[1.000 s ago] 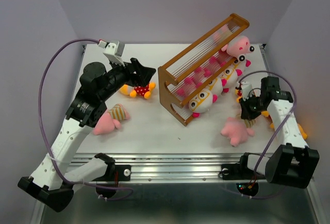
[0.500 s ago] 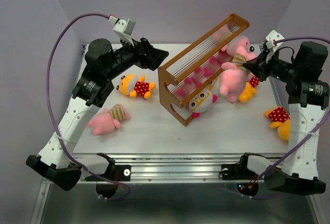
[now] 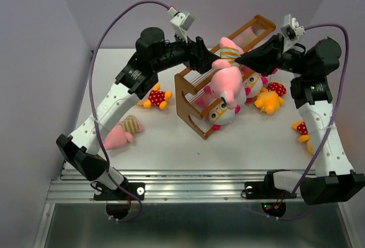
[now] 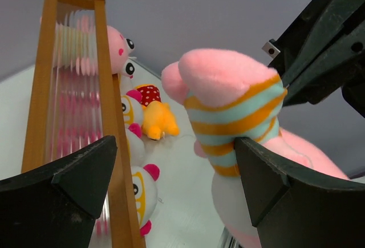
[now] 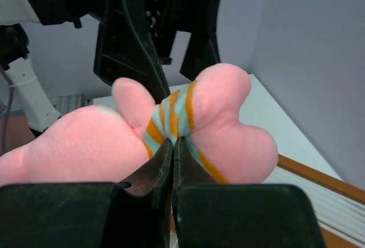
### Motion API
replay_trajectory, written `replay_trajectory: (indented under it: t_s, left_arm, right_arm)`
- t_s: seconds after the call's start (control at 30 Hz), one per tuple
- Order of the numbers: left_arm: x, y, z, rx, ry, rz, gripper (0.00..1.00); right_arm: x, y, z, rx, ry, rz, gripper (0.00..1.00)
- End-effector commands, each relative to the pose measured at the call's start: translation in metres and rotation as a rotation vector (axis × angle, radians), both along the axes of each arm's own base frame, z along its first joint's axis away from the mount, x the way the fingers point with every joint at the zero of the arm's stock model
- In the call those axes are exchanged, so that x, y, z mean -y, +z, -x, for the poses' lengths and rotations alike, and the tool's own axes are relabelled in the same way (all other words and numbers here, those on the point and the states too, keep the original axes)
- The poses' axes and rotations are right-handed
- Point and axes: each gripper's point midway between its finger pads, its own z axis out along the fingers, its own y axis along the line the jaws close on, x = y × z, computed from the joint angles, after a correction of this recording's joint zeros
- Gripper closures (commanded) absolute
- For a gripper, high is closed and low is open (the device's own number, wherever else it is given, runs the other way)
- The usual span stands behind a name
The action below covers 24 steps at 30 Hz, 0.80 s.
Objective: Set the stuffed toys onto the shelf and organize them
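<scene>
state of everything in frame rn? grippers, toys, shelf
left gripper, open
right gripper, shut on striped pink toy
striped pink toy, held in air above shelf
shelf, upright on table
second pink toy, lying on table
yellow toy left of shelf, lying on table

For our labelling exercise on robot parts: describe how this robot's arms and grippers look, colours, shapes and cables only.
The left arm and right arm have white links, round black joints and black bases. The left gripper and right gripper are black, each with two wedge-shaped fingers. A small grey-white camera box sits at each wrist, trailing a long purple cable.
</scene>
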Motion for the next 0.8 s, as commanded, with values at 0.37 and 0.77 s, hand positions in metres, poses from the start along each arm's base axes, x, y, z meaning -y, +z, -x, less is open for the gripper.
replay_trajectory:
  t_s: [0.37,0.77]
  left_arm:
    - [0.028,0.054,0.046,0.113,-0.163,0.096,0.02]
    - [-0.01,0.104,0.077,0.212,-0.179,0.29,0.01]
  right_arm:
    - [-0.058,0.028,0.017,0.102,0.146,-0.059,0.99]
    - [-0.058,0.011,0.015,0.068,0.14,-0.001,0.99]
